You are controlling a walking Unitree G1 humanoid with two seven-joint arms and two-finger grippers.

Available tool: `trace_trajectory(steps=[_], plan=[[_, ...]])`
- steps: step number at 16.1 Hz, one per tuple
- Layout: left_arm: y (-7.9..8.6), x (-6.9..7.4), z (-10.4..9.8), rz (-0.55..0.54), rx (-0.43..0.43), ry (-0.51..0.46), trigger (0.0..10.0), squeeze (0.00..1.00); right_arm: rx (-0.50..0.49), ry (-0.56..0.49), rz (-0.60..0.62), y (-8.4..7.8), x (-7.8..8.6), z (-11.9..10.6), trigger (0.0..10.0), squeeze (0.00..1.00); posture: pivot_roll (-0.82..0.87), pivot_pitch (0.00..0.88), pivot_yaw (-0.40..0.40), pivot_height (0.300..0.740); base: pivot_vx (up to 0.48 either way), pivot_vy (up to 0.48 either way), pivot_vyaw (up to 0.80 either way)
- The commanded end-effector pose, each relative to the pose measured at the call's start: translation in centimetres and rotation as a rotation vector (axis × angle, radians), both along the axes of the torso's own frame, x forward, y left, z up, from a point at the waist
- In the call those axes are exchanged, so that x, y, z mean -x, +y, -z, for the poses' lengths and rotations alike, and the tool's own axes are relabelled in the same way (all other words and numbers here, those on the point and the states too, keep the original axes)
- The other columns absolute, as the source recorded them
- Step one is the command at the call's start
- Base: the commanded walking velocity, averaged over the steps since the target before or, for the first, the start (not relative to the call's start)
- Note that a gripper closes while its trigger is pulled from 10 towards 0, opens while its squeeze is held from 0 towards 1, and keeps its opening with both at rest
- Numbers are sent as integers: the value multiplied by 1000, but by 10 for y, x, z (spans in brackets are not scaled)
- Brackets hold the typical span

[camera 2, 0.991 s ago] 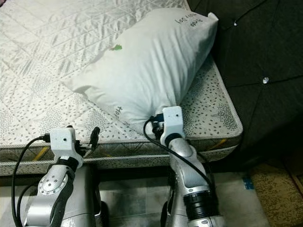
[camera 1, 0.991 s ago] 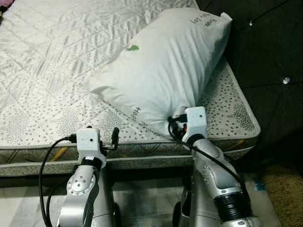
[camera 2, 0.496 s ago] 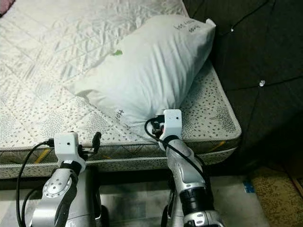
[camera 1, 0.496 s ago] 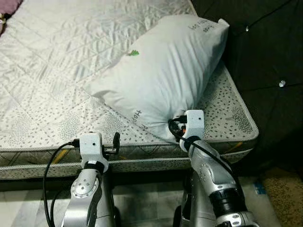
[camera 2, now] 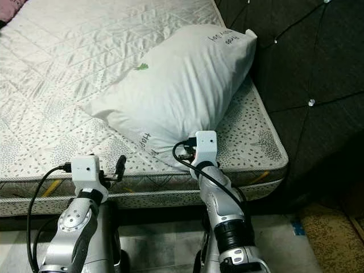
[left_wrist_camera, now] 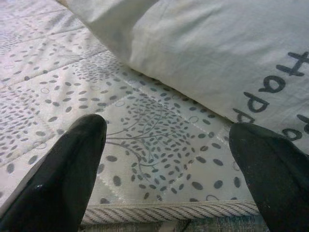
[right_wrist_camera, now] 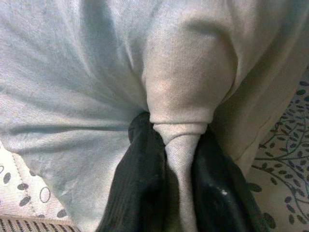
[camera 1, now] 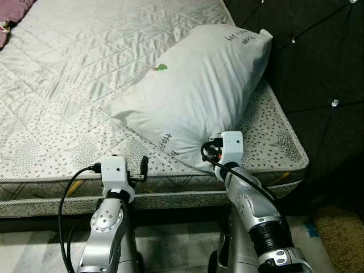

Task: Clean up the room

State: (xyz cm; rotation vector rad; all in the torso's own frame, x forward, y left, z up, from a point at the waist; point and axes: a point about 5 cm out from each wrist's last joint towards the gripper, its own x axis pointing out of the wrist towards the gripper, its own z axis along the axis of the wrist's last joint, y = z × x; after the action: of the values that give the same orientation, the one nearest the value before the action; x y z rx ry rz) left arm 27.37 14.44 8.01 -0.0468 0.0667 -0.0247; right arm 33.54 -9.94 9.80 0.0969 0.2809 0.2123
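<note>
A large white pillow with black lettering and a small green mark lies slantwise on the mattress, its far end against the dark headboard. My right gripper is shut on a pinched fold of the pillow's near corner, at the mattress's front edge. The left gripper is open and holds nothing. It hovers at the front edge of the mattress, just left of the pillow, with its fingers apart over the patterned cover.
The quilted mattress stretches far to the left. A dark tufted headboard rises on the right. Tiled floor lies under the bed edge, and a brownish rug is at the lower right. A purple cloth peeks in at the top left.
The camera has drawn back and shifted slightly, so the bed sits lower in view. Both arms hold their places; the right gripper keeps its grip on the pillow corner.
</note>
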Motion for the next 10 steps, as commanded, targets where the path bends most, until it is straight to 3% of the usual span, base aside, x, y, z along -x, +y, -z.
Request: trace_trajectory(steps=[1, 3, 4, 5, 7, 8, 10], plan=[[3, 3, 1, -12, -4, 2, 10000, 0, 16, 68, 27, -8, 4, 15, 0, 0, 16, 138, -20, 514, 0, 0, 0], [7, 4, 2, -26, -11, 4, 10000, 0, 60, 2, 65, -32, -7, 5, 0, 0, 15, 141, -26, 514, 0, 0, 0], [8, 4, 2, -34, -11, 2, 10000, 0, 99, -37, 112, -52, -16, -4, 0, 0, 15, 141, -26, 514, 0, 0, 0], [8, 4, 2, -35, -11, 1, 10000, 0, 109, -49, 128, -60, -19, -8, 0, 0, 13, 143, -26, 514, 0, 0, 0], [6, 3, 0, -26, -1, -2, 10000, 0, 119, -114, 213, -100, -34, -33, 0, 0, 6, 146, -21, 514, 0, 0, 0], [6, 3, 1, -25, 1, 0, 10000, 0, 125, -182, 305, -131, -44, -61, 0, 0, 3, 146, -18, 514, 0, 0, 0], [7, 2, 1, -27, -2, 0, 10000, 0, 136, -231, 368, -153, -48, -81, 0, 0, 3, 145, -17, 514, 0, 0, 0]])
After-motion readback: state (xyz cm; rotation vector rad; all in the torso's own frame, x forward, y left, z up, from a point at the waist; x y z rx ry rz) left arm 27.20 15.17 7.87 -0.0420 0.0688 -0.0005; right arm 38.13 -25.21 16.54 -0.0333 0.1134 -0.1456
